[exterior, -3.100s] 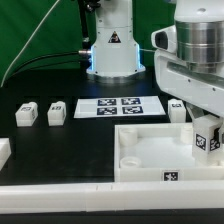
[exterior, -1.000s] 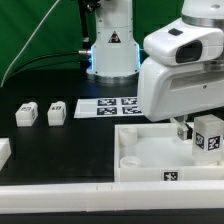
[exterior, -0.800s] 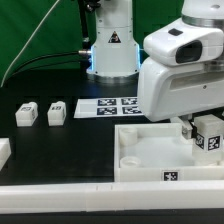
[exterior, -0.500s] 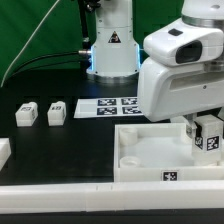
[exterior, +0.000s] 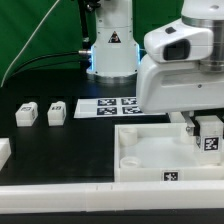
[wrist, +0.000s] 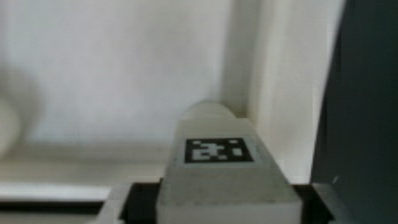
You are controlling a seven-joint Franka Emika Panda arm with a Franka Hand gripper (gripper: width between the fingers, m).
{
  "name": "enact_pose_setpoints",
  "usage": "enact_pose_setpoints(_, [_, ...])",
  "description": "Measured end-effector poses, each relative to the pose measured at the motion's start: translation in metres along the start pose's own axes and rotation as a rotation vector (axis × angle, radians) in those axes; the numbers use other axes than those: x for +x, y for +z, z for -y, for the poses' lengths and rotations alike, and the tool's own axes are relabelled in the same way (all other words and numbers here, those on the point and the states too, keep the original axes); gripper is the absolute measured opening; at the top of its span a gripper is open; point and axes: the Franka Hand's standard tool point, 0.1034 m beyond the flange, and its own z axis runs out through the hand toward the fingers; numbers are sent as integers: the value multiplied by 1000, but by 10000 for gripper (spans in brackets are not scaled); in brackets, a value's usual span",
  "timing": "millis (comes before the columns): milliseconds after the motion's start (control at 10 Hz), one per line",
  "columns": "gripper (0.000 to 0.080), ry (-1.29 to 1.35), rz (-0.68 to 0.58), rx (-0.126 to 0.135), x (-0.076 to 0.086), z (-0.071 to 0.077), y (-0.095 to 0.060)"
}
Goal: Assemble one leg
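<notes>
Nearest to the camera, a long white plastic bar [exterior: 60,196] lies along the near edge of the black desk [exterior: 60,140], and a small white block [exterior: 4,152] sits at the exterior view's left border.

Behind the bar is the large square white plastic panel with a raised rim [exterior: 150,150], with a tag on its near wall. Over its corner on the exterior view's right, the hand [exterior: 207,123] grasps the small chunky white plastic leg with a black-and-white square tag [exterior: 210,137]. In the wrist view the leg [wrist: 221,160] stands between the two dark fingers [wrist: 143,200], which press on its two opposite flat sides, so the hand is clenched on it. The leg seems to be low inside the panel, close to the rim, but I cannot tell if it already touches the corner socket.

I judge the leg to be light, rigid and not fragile. Its smooth plastic may be a little slippery, so the best hold is on the flat parallel sides, as it is now, with the tag face left free. A tilted leg could jam against the rim.

Farther back on the left, two more white plastic legs [exterior: 42,113] lie side by side, and in the middle lies the marker board [exterior: 118,106]. Farthest away is the robot base [exterior: 112,50].
</notes>
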Motion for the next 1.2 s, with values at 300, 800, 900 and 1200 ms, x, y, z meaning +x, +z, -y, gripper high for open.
enact_pose_setpoints(300, [291,357,-6,8,-1,2,0])
enact_pose_setpoints(800, [291,860,9,27,-1,4,0])
enact_pose_setpoints(900, [291,939,14,31,-1,3,1])
enact_pose_setpoints(1200, [292,1028,20,38,-1,4,1])
